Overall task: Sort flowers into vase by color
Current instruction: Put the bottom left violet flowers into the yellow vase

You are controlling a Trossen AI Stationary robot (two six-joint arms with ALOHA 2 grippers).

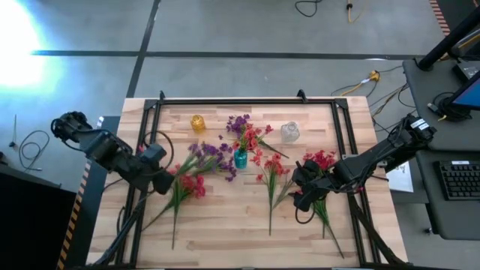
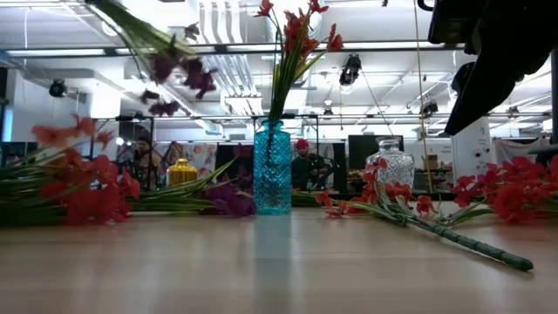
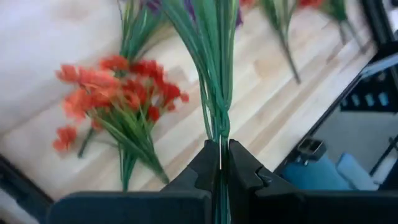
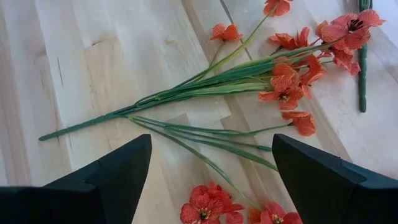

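carrying a purple sprig clamped in the left gripper; next, let it go; right gripper hovers open.

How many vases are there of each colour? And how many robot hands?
Yellow vase: 1
Blue vase: 1
Clear vase: 1
Grippers: 2, the left gripper shut on purple flowers, the right gripper open over red flowers
Total: 3 vases and 2 grippers, 5 things

Grey concrete floor with dark lines, a keyboard on a side desk.
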